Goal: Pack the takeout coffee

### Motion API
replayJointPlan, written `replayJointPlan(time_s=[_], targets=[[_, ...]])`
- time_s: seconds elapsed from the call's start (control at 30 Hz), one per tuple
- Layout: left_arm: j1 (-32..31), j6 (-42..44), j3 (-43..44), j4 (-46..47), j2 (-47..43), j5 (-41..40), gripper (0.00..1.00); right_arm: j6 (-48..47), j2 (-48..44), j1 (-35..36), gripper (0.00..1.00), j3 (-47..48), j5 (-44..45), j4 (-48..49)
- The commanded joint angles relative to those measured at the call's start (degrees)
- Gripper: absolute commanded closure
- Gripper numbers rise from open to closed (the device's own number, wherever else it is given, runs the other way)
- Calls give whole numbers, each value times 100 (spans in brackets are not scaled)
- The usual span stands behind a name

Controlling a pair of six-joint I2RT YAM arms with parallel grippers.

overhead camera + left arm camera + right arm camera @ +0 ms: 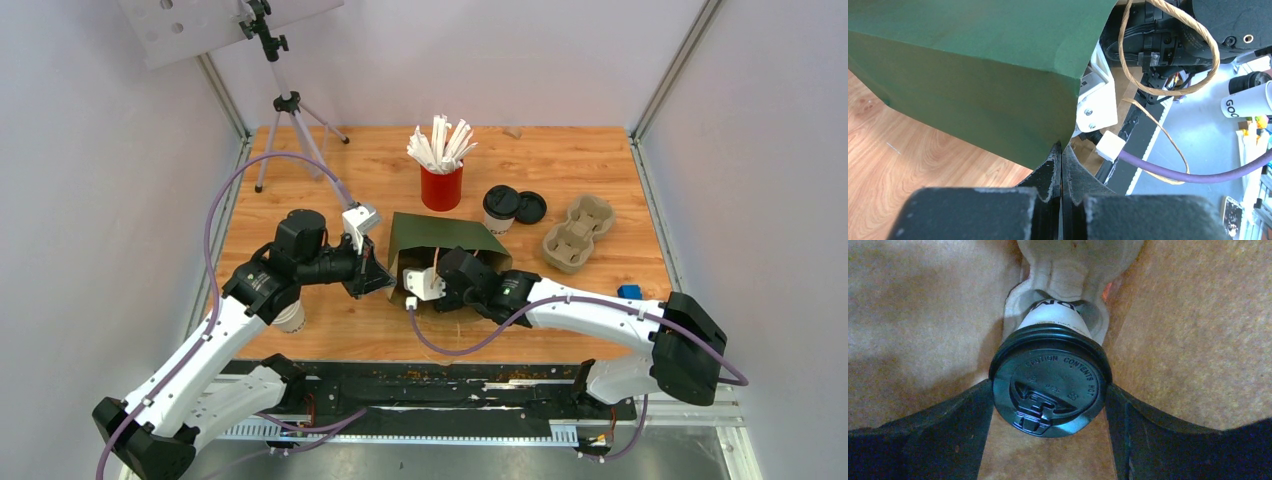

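Note:
The green paper bag [440, 238] lies on its side mid-table, mouth toward the arms. My right gripper [445, 268] reaches into the mouth. In the right wrist view its fingers [973, 415] press both sides of the black lid of the takeout coffee [1053, 375], a white paper cup. The cup sits in a pulp carrier [1073, 270] against the bag's brown inside. My left gripper [383, 278] is shut on the bag's left mouth edge, which also shows in the left wrist view [1062, 147], where the green wall [973, 75] fills the upper left.
A second lidded white cup [499, 208] and a loose black lid [531, 207] stand behind the bag. A spare pulp carrier [578, 232] lies to the right, the red cup of white sticks [441, 186] at the back, a tripod [290, 110] back left, a white cup [291, 317] under my left arm.

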Motion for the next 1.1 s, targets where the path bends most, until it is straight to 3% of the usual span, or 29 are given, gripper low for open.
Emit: replayJointPlan(time_s=[0.0, 0.6, 1.07], targets=[[-25, -87, 84, 260, -45, 230, 100, 73, 3, -108, 32, -92, -110, 167], [-20, -96, 66, 267, -45, 214, 100, 75, 82, -158, 28, -12, -224, 74], [-25, -122, 57, 283, -59, 159, 100, 24, -90, -149, 17, 236, -391, -314]])
